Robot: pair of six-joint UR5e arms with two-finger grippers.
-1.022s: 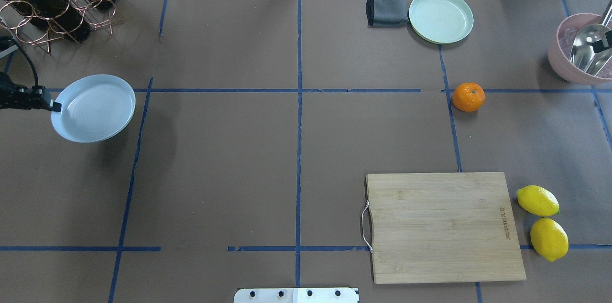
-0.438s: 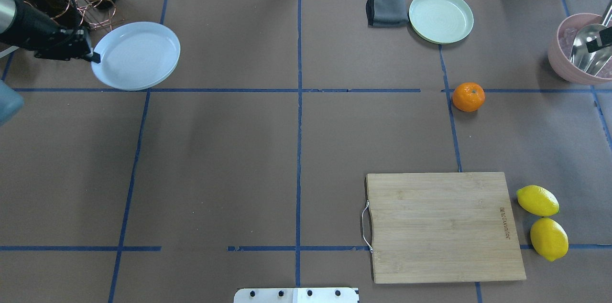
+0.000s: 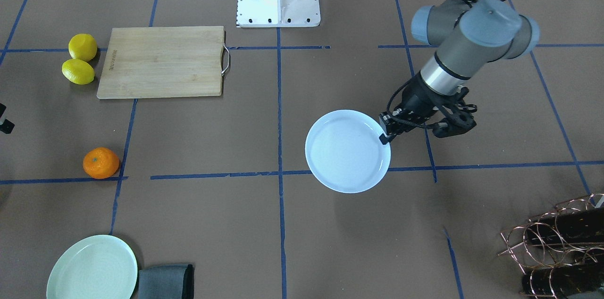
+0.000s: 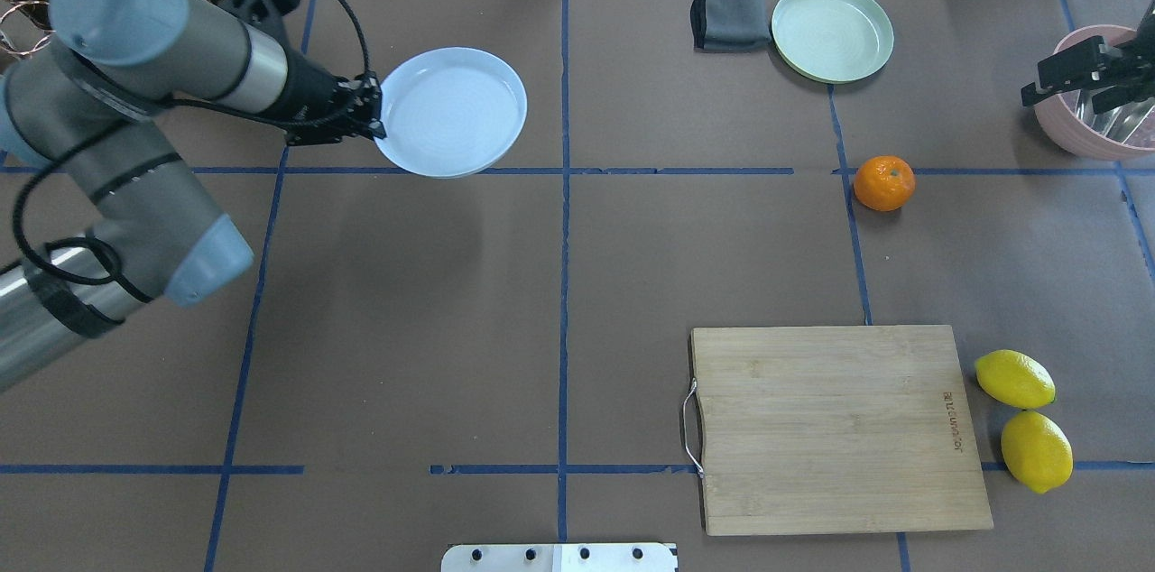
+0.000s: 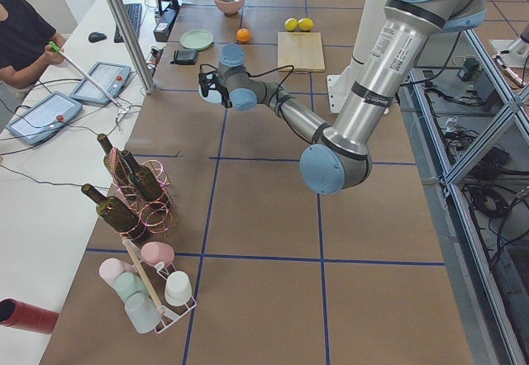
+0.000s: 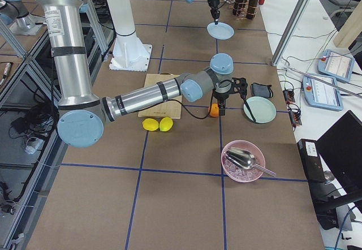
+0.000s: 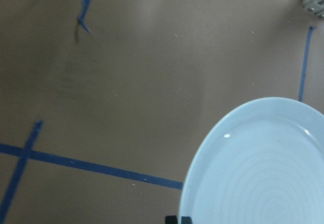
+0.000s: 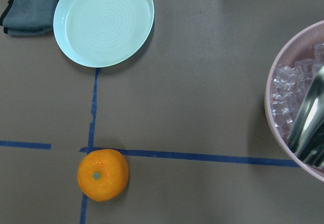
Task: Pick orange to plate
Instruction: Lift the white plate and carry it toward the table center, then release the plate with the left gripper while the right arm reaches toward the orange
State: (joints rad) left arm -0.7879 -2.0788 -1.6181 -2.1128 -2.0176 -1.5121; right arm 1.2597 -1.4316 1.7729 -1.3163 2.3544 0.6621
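Observation:
The orange (image 4: 884, 183) sits on the brown table at the right, on a blue tape crossing; the right wrist view shows it from above (image 8: 103, 174). My left gripper (image 4: 374, 128) is shut on the rim of the pale blue-white plate (image 4: 451, 112), holding it level above the table left of the centre line. The plate (image 3: 347, 150) casts a shadow below itself and is empty. My right gripper (image 4: 1069, 71) hangs by the pink bowl, up and to the right of the orange; its fingers are not clear enough to judge.
A mint-green plate (image 4: 832, 31) and folded grey cloth (image 4: 727, 13) lie at the back. A pink bowl (image 4: 1074, 132) of ice with a metal scoop stands far right. A wooden cutting board (image 4: 835, 428) and two lemons (image 4: 1014, 379) lie near right. A bottle rack (image 3: 557, 247) stands back left.
My left arm has swung the plate from the far left edge up and rightward toward the centre line. My right gripper has come into view over the pink bowl.

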